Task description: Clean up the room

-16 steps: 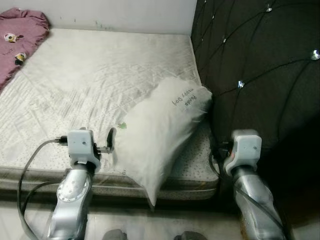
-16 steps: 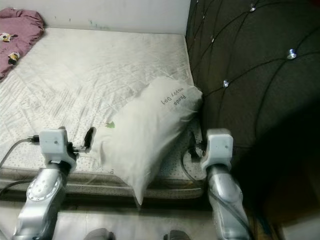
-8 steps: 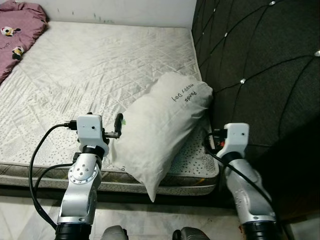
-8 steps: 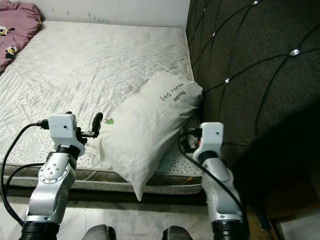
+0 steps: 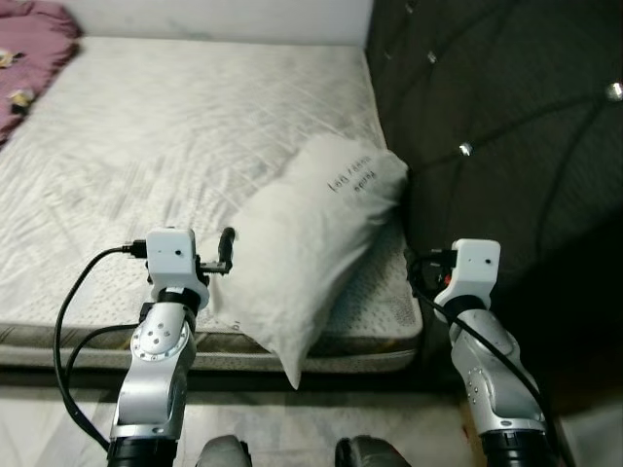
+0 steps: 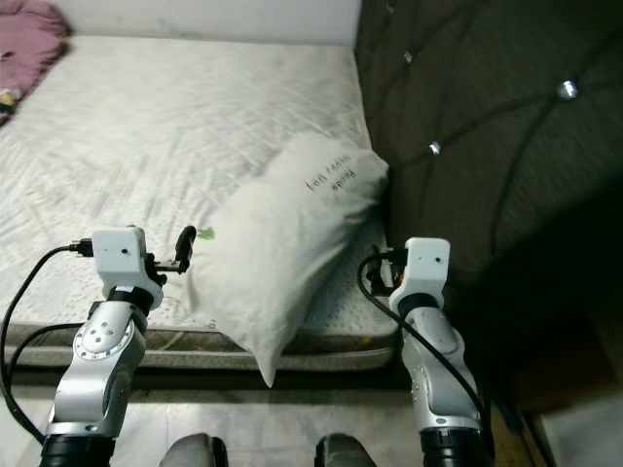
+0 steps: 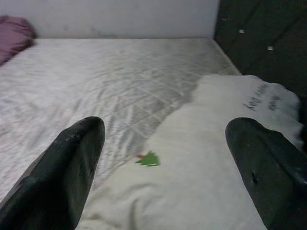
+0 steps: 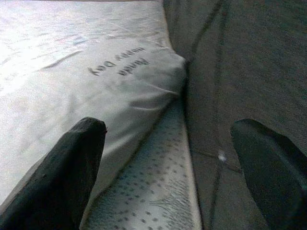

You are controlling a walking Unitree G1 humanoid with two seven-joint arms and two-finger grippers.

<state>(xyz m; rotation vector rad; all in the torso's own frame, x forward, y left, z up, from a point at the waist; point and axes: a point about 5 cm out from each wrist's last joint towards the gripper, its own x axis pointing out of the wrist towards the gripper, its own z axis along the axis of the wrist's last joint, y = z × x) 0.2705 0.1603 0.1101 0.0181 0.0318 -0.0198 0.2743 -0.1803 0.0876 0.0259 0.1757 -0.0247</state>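
Note:
A white pillow [image 5: 302, 253] with dark lettering and a small green mark lies slantwise on the near right corner of the bed. Its top end leans on the headboard and its lower corner hangs over the mattress [image 5: 146, 146] front edge. My left gripper [image 5: 222, 258] is open just at the pillow's left side, level with the green mark [image 7: 148, 159]; in the left wrist view its fingers [image 7: 76, 158] stand wide apart. My right gripper [image 6: 375, 274] is open at the pillow's right side, by the gap between mattress and headboard, its fingers [image 8: 76, 163] wide apart with nothing held.
A dark tufted headboard [image 5: 506, 117] with shiny buttons rises along the bed's right side. A maroon blanket [image 5: 29, 44] is bunched at the far left corner. A pale wall runs behind the bed. Light floor [image 5: 292, 428] lies in front of the mattress.
The whole picture has shifted, so the camera moved. Both arms moved toward the pillow's sides during the first half second. The pillow lies as before and both grippers stay open.

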